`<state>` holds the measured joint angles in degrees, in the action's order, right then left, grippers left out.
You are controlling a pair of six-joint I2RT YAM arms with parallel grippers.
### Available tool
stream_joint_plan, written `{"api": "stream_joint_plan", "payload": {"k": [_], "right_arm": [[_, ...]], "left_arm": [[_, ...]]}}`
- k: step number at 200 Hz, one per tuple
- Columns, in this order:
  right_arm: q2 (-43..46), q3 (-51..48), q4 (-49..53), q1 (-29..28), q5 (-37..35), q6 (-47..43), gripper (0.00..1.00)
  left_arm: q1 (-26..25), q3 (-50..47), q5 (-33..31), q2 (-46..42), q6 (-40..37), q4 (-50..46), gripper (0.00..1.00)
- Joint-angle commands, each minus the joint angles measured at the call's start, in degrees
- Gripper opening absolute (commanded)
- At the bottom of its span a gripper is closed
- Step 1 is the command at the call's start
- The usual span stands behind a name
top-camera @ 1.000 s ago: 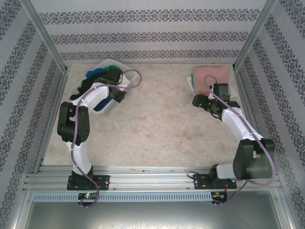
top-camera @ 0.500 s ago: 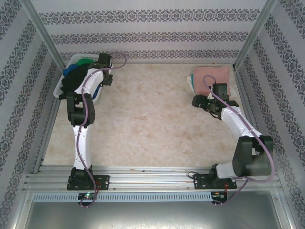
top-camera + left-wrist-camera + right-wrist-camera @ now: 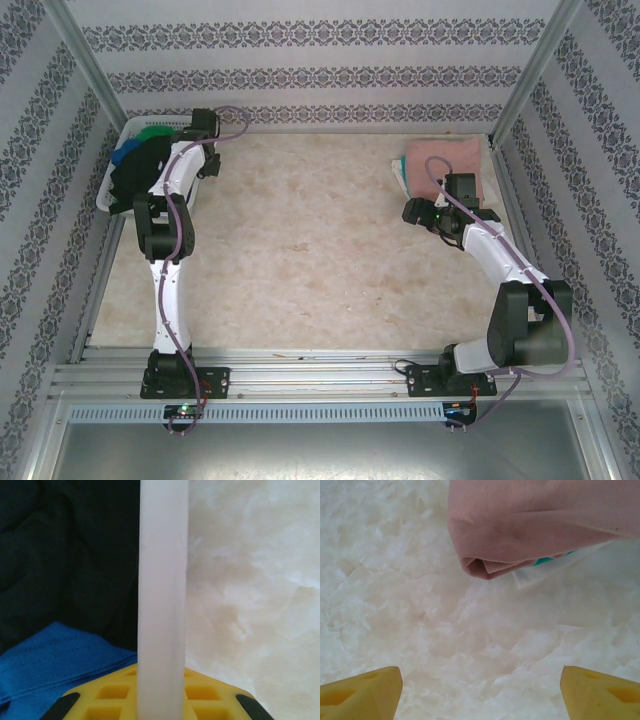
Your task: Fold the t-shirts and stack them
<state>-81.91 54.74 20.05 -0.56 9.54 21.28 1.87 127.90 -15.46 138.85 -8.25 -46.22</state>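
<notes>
Marbled table [image 3: 330, 260]: one basket [image 3: 162, 580] of perhaps three t-shirts [image 3: 135, 175] clamped by left tool [image 3: 195, 125]; right tool [image 3: 480, 692] apart beside one pink t-shirt [image 3: 540, 520].

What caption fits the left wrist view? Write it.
Left tool grips white basket rim beside black t-shirt and blue t-shirt.

A white plastic slatted basket [image 3: 104, 197] sits in the far left corner of the worktop [image 3: 310, 250], close against the left wall. In the left wrist view one white edge of it [image 3: 162, 600] runs upright through the middle of the frame, with the cream, marbled worktop to its right. Wallpaper [image 3: 320, 60] with pale stripes and bands of dark ornament covers the walls on three sides. Slanting metal posts [image 3: 90, 70] mark the back corners. Along the near edge lie aluminium rails [image 3: 320, 375], a perforated strip [image 3: 320, 412] and a grey metal sheet [image 3: 320, 450].
</notes>
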Motion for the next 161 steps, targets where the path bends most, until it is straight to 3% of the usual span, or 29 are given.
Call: {"api": "stream_joint_plan", "payload": {"k": [1, 31, 51, 77, 111, 161], "right_arm": [[-0.09, 1.45, -0.53, -0.92, 0.10, 0.61, 0.82], [-0.27, 1.94, -0.14, -1.37, 0.04, 0.28, 0.82], [0.51, 1.80, 0.03, -1.47, -0.18, -0.05, 0.83], [1.41, 1.49, 0.27, -1.71, -0.84, 0.06, 0.83], [3.43, 0.16, 0.08, -2.60, -1.67, -0.09, 0.83], [4.70, -1.49, -1.10, -2.61, -1.98, -0.58, 0.83]], "left_arm": [[1.91, 1.78, -1.37, 1.67, 2.88, -3.42, 0.08], [1.82, 3.89, 0.87, 0.87, 3.19, -6.45, 0.18], [1.74, 4.94, 5.45, -1.58, 2.67, -9.48, 0.52], [1.82, 4.06, 10.03, -6.39, 3.66, -10.74, 0.66], [2.77, 0.78, 9.62, -11.41, 5.11, -7.97, 0.78], [7.73, 0.16, 8.21, -10.26, 10.84, -5.28, 0.81]]}}
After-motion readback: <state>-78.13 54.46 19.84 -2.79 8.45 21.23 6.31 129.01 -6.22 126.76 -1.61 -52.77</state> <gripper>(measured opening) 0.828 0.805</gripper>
